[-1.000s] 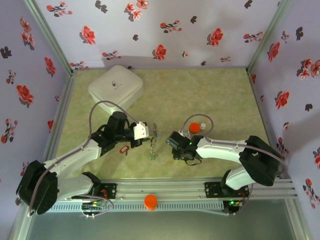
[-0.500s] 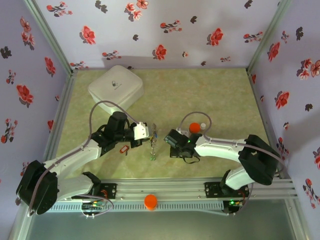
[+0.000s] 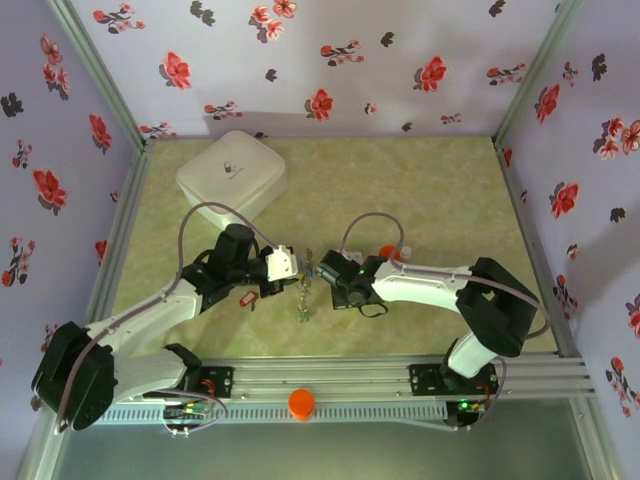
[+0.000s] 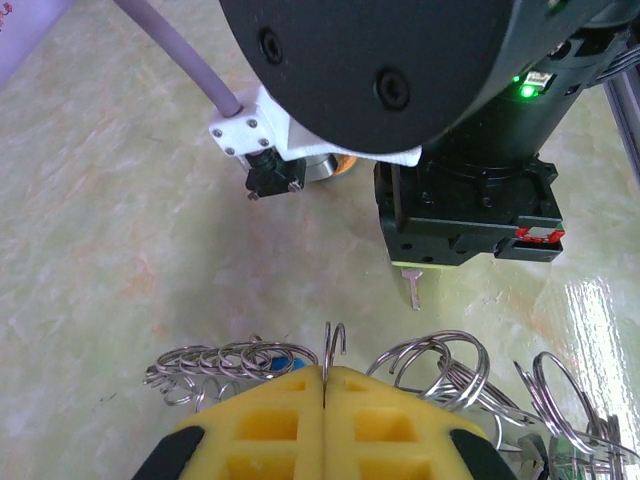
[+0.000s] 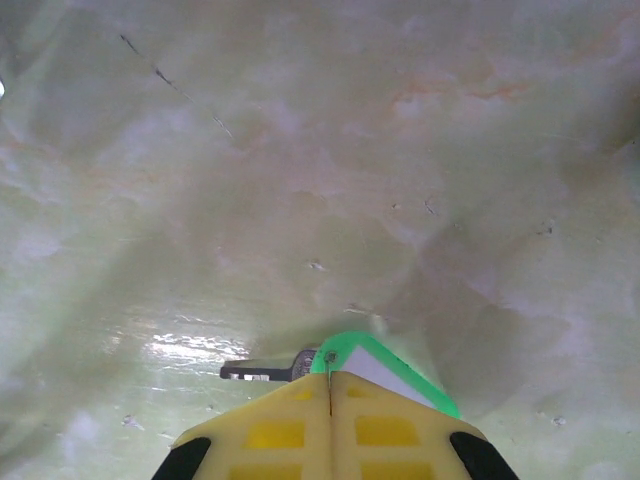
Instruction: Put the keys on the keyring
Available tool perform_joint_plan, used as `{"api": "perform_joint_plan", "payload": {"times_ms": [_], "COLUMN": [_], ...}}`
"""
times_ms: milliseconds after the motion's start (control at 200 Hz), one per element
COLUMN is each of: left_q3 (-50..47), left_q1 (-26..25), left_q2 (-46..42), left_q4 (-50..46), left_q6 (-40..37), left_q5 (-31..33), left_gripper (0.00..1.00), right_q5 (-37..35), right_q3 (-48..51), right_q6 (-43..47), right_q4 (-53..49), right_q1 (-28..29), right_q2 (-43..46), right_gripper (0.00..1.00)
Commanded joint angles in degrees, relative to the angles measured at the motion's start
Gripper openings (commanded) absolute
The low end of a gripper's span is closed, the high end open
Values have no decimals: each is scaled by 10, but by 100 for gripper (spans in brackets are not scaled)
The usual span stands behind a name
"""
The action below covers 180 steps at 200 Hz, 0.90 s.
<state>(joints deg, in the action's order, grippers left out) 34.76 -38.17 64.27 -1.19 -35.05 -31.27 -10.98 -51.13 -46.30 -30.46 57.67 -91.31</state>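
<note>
My left gripper [image 3: 291, 266] [image 4: 325, 372] is shut on the thin wire end of the keyring [image 4: 336, 342] [image 3: 304, 288], which pokes up between the yellow fingertips. Small split rings [image 4: 225, 360] hang on both sides of the pads, with a blue tag [image 4: 266, 368] among them. My right gripper [image 3: 327, 279] [image 5: 330, 378] is shut on a key with a green tag [image 5: 388, 368]; its metal blade [image 5: 262, 371] sticks out to the left. In the left wrist view that key [image 4: 413, 288] hangs under the right gripper just beyond the keyring's end. A red-tagged key [image 3: 247, 298] lies on the table by the left arm.
A white rounded box [image 3: 232, 176] sits at the back left. An orange pill bottle [image 3: 388, 253] stands just behind the right arm. An orange cap [image 3: 301, 403] rests on the front rail. Flowered walls close in three sides.
The right gripper shut on the green-tagged key and carried it left, up to the keyring. The left arm stayed still with the keyring in its grip.
</note>
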Motion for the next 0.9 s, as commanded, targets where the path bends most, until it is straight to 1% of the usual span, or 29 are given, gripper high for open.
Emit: {"api": "perform_joint_plan", "payload": {"times_ms": [0,60,185,320,625,895], "left_q3": [5,3,3,4,3,5], "left_q1": [-5,-4,-4,-4,-4,-4], "left_q2": [-14,-15,-16,-16,-18,-18], "left_q4": [-4,-7,-8,-7,-10,-10], "left_q6": [-17,-18,-20,-23,-24,-23], "left_q5": [1,2,2,3,3,4], "left_gripper": [0,0,0,0,0,0], "right_q5": [-7,-2,10,10,-3,-6], "right_q3": [-10,-11,-16,-21,-25,-26], "right_q6": [24,24,23,23,24,28], "right_q4": [-16,-15,-9,-11,-22,-31], "right_q1": [1,0,0,0,0,1], "right_q2": [-8,-14,-25,-31,-20,-8], "right_gripper": [0,2,13,16,11,1]}}
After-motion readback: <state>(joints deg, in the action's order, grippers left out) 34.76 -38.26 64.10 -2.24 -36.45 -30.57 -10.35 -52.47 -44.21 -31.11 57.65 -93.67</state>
